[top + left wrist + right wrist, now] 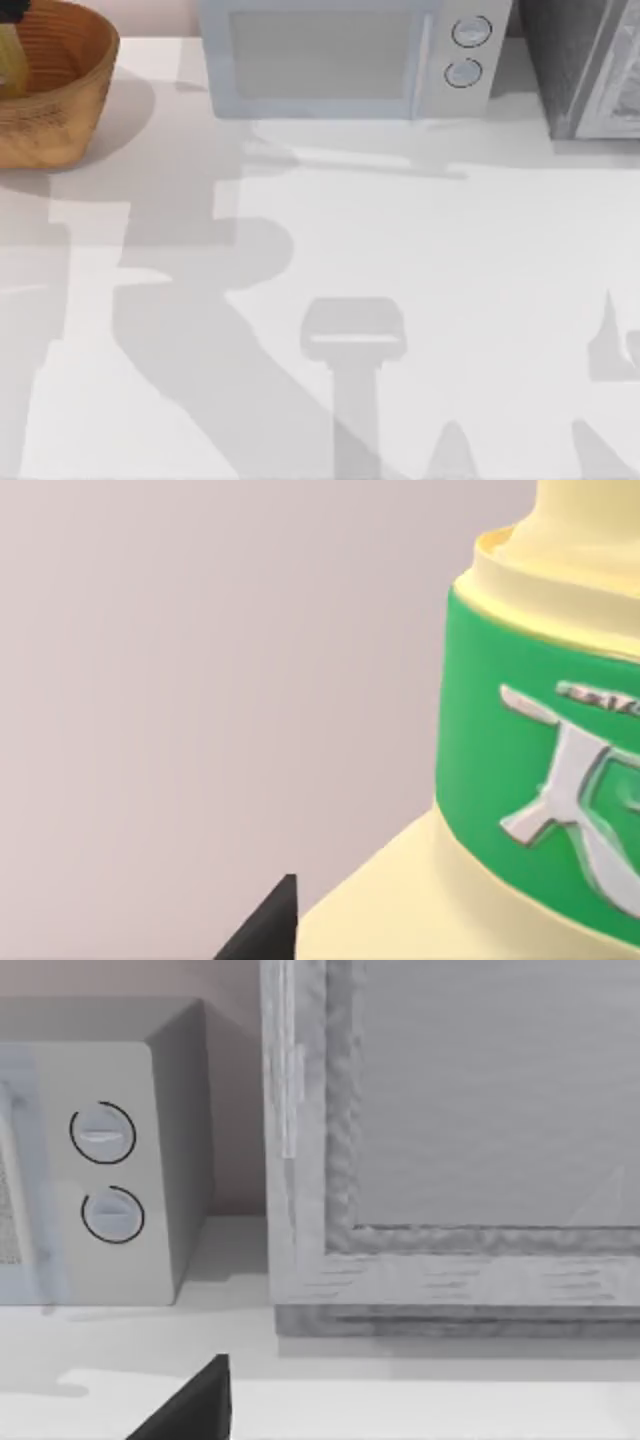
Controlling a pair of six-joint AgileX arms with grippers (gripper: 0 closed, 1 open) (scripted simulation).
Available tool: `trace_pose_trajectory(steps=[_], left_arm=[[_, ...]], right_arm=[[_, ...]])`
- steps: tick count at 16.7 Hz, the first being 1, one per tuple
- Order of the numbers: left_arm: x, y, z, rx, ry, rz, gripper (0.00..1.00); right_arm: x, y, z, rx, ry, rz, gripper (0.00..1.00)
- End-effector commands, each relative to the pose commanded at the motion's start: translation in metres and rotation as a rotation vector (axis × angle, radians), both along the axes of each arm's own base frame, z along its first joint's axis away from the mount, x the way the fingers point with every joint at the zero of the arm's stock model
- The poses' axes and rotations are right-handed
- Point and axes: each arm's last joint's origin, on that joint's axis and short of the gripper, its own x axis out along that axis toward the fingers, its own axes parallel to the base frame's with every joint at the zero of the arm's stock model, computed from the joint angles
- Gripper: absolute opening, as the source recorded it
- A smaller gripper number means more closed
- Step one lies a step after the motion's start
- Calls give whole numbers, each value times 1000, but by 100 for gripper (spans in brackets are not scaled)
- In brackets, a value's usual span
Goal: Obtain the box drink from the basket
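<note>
Bright, even light; soft grey arm shadows cross the table; slight overall blur.

The top view looks down at a slant on the white tabletop, with the basket at its far left corner and the microwave along the far edge. The left wrist view sits very close to the box drink — green band large. The right wrist view looks level across the tabletop at the microwave's dials — shared with the top view.
</note>
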Motion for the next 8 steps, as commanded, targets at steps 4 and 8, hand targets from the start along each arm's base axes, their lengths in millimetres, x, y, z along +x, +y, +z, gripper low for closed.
trace_pose_trajectory(steps=[4, 8], left_arm=[[-2, 0, 50, 4, -10, -1, 0], [-7, -1, 86, 7, -16, -1, 0]], right_arm=[[0, 0, 0, 0, 0, 0, 100], [0, 0, 0, 0, 0, 0, 100]])
